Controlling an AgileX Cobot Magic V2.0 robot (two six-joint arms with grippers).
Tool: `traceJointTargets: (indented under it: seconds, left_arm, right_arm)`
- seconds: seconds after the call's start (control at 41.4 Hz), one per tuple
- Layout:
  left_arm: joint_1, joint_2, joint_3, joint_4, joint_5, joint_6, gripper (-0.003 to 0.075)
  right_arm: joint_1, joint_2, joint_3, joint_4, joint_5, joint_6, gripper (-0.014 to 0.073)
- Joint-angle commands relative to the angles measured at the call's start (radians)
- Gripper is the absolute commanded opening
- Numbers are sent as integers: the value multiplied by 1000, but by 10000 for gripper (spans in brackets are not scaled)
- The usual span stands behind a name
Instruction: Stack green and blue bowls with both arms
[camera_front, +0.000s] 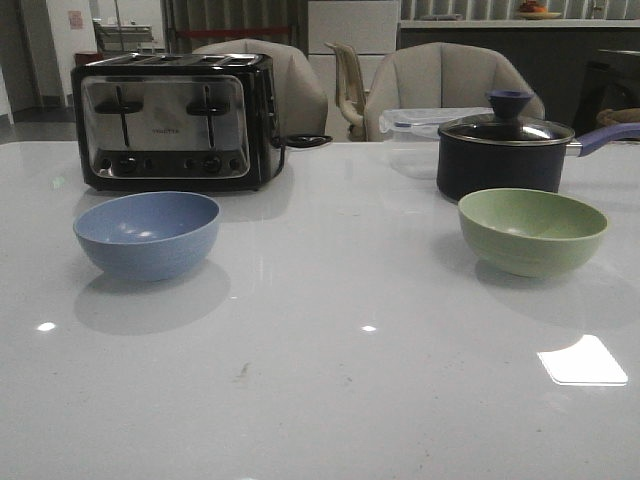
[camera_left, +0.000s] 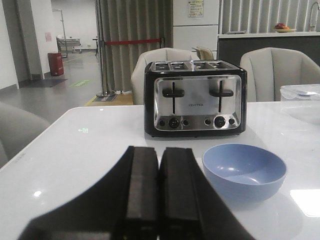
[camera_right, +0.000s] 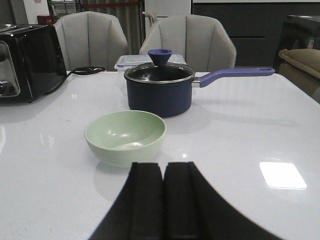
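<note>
Currently, white glossy table is seen spanning the whole front view. Toaster, black and chrome, 4-slot, is set at the far left of the table; navy saucepan w/ glass lid is set far right, handle pointing right. A clear lidded container is seen just behind the pan.

Blue bowl is found upright on the left side, in front of the toaster, apart from it. Green bowl is found upright on the right side, just in front of the pan, not touching it. Bowls are well apart, both empty.

Left gripper is seen w/ fingers pressed together, nothing held, blue bowl ahead of it and to one side. Right gripper is likewise closed on nothing, green bowl just ahead. Neither arm is seen in front view.
</note>
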Motion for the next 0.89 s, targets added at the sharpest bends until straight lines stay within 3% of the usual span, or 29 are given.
traceJointTargets:
  seconds: [0.0,0.87]
  left_arm:
    - [-5,-17,6,-3,-89,-7,98]
    - [-5,-17,6,-3,-89,-7,98]
  right_arm:
    - [2,-19,-7,-16,-95,-5,39]
    - [2,-19,-8,-16,-149,-5,39]
